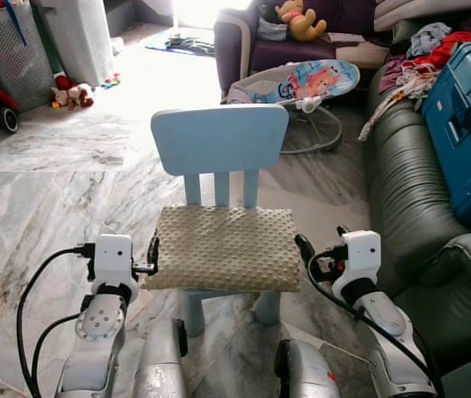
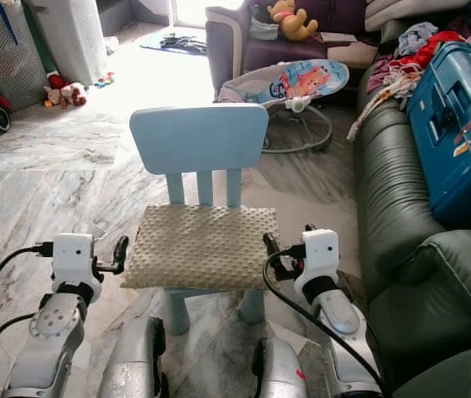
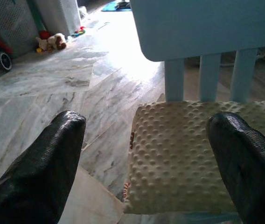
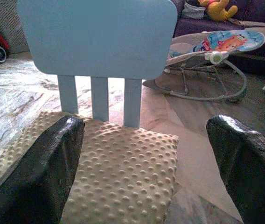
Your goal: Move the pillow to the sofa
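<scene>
At frame centre, the pillow [image 1: 221, 247] lies long-axis crosswise between our open left gripper [image 1: 152, 254] and open right gripper [image 1: 304, 249], both equally near.

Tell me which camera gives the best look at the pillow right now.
The left eye view: the whole beige pillow shows lying on the blue chair, between the left gripper and the right gripper. The right eye view shows the same. Each wrist view shows just one end between its fingers.

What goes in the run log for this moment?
beige dimpled pillow: on light-blue chair | left gripper: open, at left edge | right gripper: open, at right edge
</scene>
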`<state>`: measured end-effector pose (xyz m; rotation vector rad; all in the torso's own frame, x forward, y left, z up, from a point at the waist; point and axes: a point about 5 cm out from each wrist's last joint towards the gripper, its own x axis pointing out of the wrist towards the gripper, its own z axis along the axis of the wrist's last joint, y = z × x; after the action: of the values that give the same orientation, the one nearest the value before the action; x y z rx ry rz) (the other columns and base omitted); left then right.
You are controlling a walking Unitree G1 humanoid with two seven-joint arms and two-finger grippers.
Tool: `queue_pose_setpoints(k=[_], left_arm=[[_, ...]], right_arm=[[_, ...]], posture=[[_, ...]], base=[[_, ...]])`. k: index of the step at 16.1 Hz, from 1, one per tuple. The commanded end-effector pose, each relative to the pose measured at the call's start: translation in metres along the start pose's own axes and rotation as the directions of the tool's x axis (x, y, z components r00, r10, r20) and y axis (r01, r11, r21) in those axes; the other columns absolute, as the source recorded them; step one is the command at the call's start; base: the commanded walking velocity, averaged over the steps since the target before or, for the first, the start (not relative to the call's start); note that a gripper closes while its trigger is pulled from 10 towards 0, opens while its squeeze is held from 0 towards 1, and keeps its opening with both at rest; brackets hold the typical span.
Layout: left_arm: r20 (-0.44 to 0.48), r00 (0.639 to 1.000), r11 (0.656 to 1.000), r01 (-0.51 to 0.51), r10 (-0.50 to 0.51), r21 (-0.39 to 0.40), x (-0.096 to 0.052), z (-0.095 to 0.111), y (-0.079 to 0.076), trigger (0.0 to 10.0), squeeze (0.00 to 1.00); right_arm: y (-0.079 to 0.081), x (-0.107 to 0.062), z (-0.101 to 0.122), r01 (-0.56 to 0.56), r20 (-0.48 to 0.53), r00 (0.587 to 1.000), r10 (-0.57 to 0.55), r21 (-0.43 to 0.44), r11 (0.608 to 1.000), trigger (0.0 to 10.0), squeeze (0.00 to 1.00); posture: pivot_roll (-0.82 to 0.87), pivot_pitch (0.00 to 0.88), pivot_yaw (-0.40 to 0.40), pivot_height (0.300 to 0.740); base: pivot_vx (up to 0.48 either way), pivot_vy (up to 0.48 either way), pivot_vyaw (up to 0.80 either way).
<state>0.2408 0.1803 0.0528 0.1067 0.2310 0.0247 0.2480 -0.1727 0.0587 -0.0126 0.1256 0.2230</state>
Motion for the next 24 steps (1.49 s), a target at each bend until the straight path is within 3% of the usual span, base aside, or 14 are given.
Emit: queue_pose_setpoints(k=[1, 7, 17, 18, 19, 21, 22, 23, 24], left_arm=[[0.011, 1.0, 1.0, 0.007, -0.007, -0.003, 0.0018, 0.0049, -0.0007, 10.0, 0.0], [0.011, 1.0, 0.999, -0.026, 0.026, 0.03, 0.0024, 0.0046, 0.0019, 10.0, 0.0], [0.02, 0.999, 0.998, -0.038, 0.037, 0.04, 0.002, 0.0055, 0.0057, 10.0, 0.0], [0.02, 0.999, 0.998, -0.039, 0.038, 0.04, 0.0019, 0.0057, 0.0058, 10.0, 0.0], [0.02, 0.999, 0.998, -0.04, 0.039, 0.042, 0.0019, 0.0056, 0.0059, 10.0, 0.0], [0.018, 0.999, 0.998, -0.042, 0.042, 0.043, 0.0015, 0.0053, 0.0061, 10.0, 0.0], [0.016, 0.999, 0.998, -0.042, 0.041, 0.045, 0.0014, 0.0051, 0.0062, 10.0, 0.0], [0.015, 0.999, 0.998, -0.041, 0.04, 0.046, 0.0013, 0.0049, 0.0062, 10.0, 0.0], [0.015, 0.999, 0.998, -0.034, 0.033, 0.046, 0.0014, 0.0045, 0.0058, 10.0, 0.0]], right_arm=[[0.0007, 0.0015, 0.0029, -0.011, 0.01, 1.0, 0.011, -0.002, 1.0, 10.0, 0.0], [0.0026, 0.0015, 0.0024, -0.015, 0.009, 1.0, 0.015, -0.001, 1.0, 10.0, 0.0], [0.0022, 0.0031, 0.0023, -0.022, 0.007, 1.0, 0.022, -0.012, 1.0, 10.0, 0.0], [0.0029, 0.0035, 0.0027, -0.027, 0.011, 1.0, 0.027, -0.004, 1.0, 10.0, 0.26], [0.0034, 0.004, 0.0033, -0.03, 0.017, 0.999, 0.029, 0.021, 0.999, 10.0, 1.0], [0.0023, 0.0041, 0.0029, -0.017, 0.012, 1.0, 0.017, 0.008, 1.0, 10.0, 1.0], [0.0015, 0.0043, 0.0013, -0.015, 0.002, 1.0, 0.015, 0.0, 1.0, 10.0, 0.9], [0.0015, 0.0042, 0.0012, -0.016, 0.001, 1.0, 0.016, -0.001, 1.0, 10.0, 0.0], [0.0018, 0.004, 0.0013, -0.018, 0.0, 1.0, 0.018, -0.002, 1.0, 10.0, 0.0]], posture=[[0.02, 0.0, -0.028, 0.589], [0.02, 0.0, -0.028, 0.519], [0.02, 0.0, -0.029, 0.519], [0.02, 0.0, -0.029, 0.519], [0.02, 0.0, -0.029, 0.519], [0.02, 0.0, -0.031, 0.519], [0.02, 0.0, -0.03, 0.519], [0.02, 0.0, -0.029, 0.519], [0.02, 0.0, -0.029, 0.519]], base=[[0.0, 0.0, 0.0], [0.0, 0.0, 0.0], [0.0, 0.0, 0.0], [0.0, 0.0, 0.0], [0.0, 0.0, 0.0], [0.0, 0.0, 0.0], [0.0, 0.0, 0.0], [0.0, 0.0, 0.0], [0.0, 0.0, 0.0]])
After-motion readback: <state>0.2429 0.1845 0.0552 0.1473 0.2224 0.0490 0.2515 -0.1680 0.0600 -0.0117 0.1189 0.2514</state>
